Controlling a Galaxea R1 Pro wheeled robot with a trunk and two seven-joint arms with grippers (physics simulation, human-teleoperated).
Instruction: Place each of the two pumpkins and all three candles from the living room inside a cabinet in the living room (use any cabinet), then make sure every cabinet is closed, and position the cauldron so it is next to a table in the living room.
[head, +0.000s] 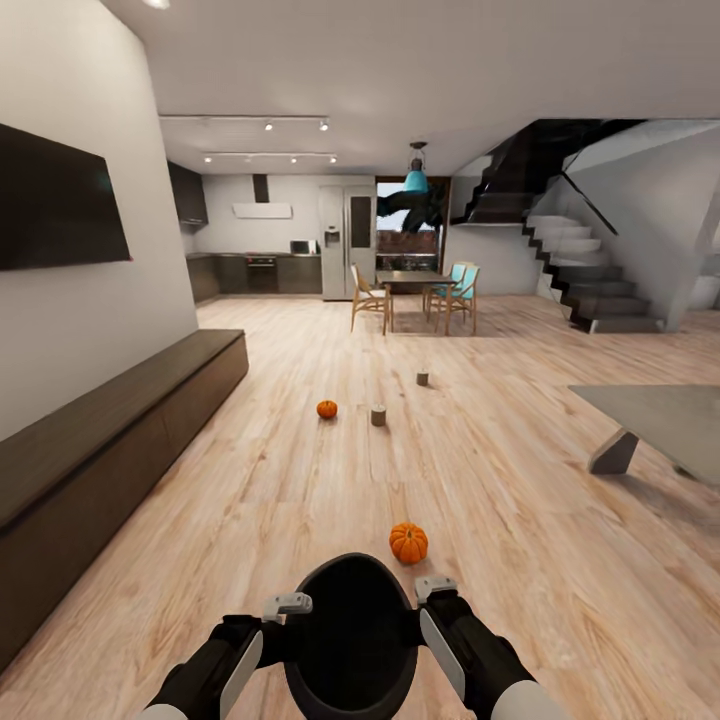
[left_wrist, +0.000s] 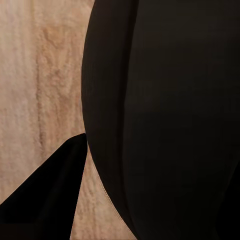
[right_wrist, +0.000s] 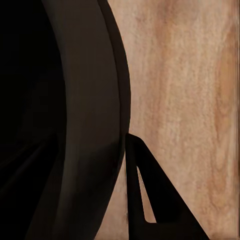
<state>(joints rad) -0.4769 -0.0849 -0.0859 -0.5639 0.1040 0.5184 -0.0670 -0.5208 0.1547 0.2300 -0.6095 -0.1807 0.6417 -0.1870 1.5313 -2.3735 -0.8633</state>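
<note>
Now both grippers, left (head: 287, 604) and right (head: 435, 588), clamp the round black cauldron (head: 350, 630); next, carry it beside the grey table (head: 660, 410).

Light wood floor (head: 300, 480) throughout. Black TV (head: 55, 200) mounted on white wall, left. Dining table (head: 412, 277) with wooden chairs (head: 370, 298) at far centre; teal pendant lamp (head: 416, 180) above it. Steel fridge (head: 347, 242) beside dark kitchen units. Staircase (head: 590, 270) at right. Grey table (head: 660, 410) at right edge.

Light wood floor (head: 300, 470) (bare planks) carries two pumpkins (head: 408, 542), two candles (head: 378, 415).
</note>
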